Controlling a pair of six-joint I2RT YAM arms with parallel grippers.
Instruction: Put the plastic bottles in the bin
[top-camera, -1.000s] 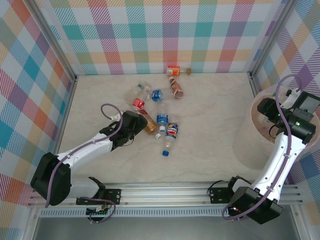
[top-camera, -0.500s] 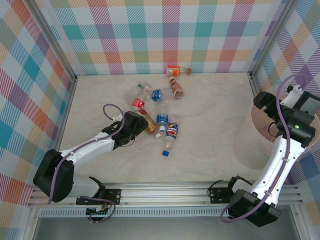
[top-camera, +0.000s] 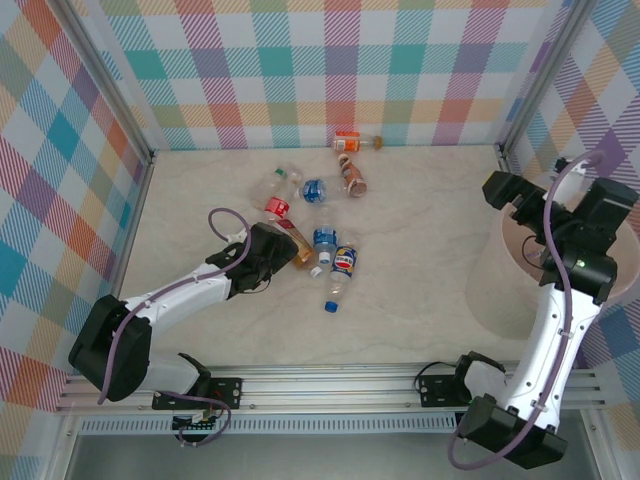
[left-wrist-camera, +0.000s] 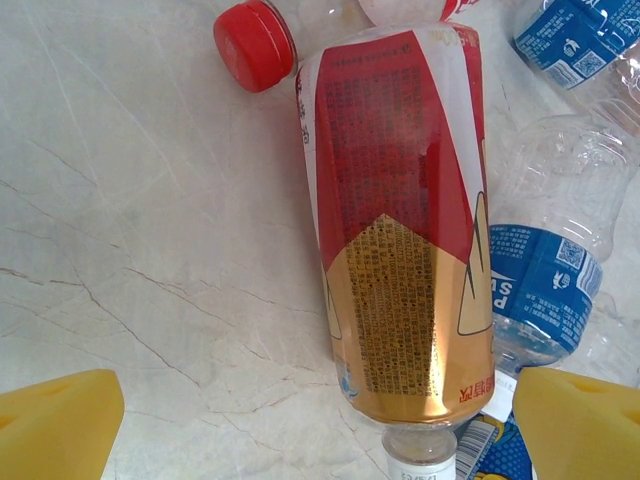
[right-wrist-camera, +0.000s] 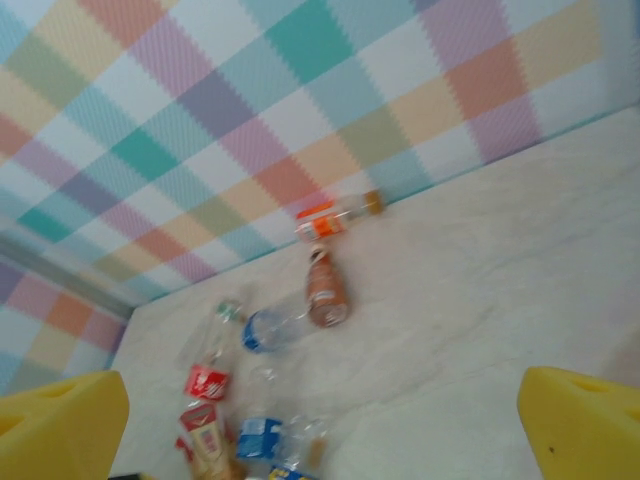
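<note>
Directly before the left gripper (left-wrist-camera: 318, 428) lies a bottle (left-wrist-camera: 395, 230).

From the top view I count eight plastic bottles (top-camera: 345, 262) lying on the table (top-camera: 430, 230), spread from the centre to the upper middle of the frame. Three of them carry blue labels. There's one bin (top-camera: 492, 295) at the right edge, and two arms (top-camera: 180, 295) rising from the bottom.

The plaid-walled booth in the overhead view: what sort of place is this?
Most likely a robotics lab test cell. Plaid panels wall off a marble-look tabletop, two robot arms are bolted to a rail at its near edge, and plastic bottles lie scattered, with a bin at the right.
</note>
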